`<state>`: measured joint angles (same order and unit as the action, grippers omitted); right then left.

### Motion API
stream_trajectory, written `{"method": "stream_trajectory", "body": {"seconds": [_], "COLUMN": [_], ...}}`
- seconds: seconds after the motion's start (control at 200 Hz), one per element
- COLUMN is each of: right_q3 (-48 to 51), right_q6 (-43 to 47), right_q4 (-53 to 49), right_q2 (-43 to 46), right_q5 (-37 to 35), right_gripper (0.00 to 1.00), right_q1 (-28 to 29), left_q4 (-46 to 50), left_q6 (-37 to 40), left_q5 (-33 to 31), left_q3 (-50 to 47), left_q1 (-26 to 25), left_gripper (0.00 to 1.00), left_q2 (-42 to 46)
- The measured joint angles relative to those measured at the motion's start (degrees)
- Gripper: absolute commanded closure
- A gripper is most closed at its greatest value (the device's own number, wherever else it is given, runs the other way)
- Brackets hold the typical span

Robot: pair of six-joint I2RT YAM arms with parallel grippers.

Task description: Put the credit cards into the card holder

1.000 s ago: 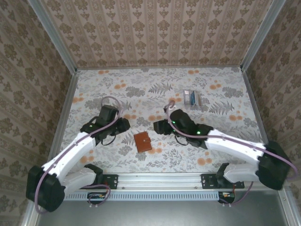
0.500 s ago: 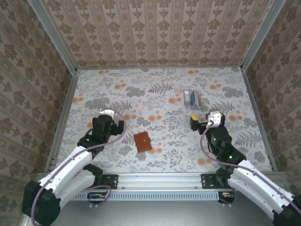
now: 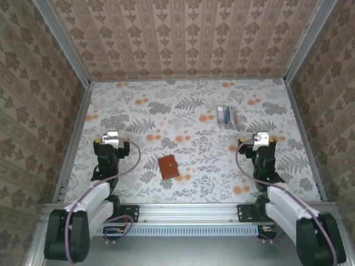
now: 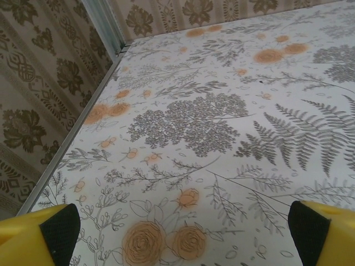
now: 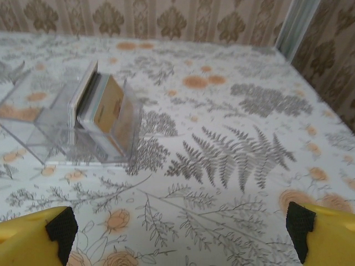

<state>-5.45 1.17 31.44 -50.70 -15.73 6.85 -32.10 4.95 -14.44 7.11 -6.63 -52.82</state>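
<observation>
1. Both arms have pulled back; left gripper (image 3: 111, 143) and right gripper (image 3: 256, 145) gape wide, empty.
2. One card holder (image 3: 168, 167), folded shut, lies centre frame.
3. Credit cards (image 5: 105, 111) stand upright in one clear box (image 3: 233, 117), upper right; they overlap, so the count is unclear.

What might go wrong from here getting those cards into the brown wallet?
The credit cards stand packed together on edge in a clear stand; the right hand might pinch several or tip the stand. The card holder lies flat and looks shut, so it may slide when pried open.
</observation>
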Motion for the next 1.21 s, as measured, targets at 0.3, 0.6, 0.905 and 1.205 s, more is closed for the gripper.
{"method": "stream_trajectory", "body": {"seconds": [0.3, 0.6, 0.905, 1.205], "right_q3": [-5.0, -9.9, -16.7, -16.7], "right_q6": [-0.1, -1.8, -3.3, -3.3], "right_q4": [15.1, 25.8, 21.0, 19.3], "right_q2": [-19.6, -36.5, -36.7, -36.7], "right_q5": [7.7, 12.0, 10.3, 9.9], "right_gripper": [0.00, 0.00, 0.00, 0.00], "right_q1": [-3.7, -6.5, -6.4, -6.2], "left_q4": [-18.7, -29.6, -22.7, -19.5], "left_q6": [-1.7, -3.4, -3.7, -3.7], "left_q5": [5.1, 5.5, 6.2, 6.2], "left_q3": [-0.2, 5.7, 14.7, 14.7], "left_q1": [4.1, 5.2, 5.2, 5.1], "left_gripper": [0.00, 0.00, 0.00, 0.00], "left_q2": [-16.0, -34.8, -35.2, -35.2]}}
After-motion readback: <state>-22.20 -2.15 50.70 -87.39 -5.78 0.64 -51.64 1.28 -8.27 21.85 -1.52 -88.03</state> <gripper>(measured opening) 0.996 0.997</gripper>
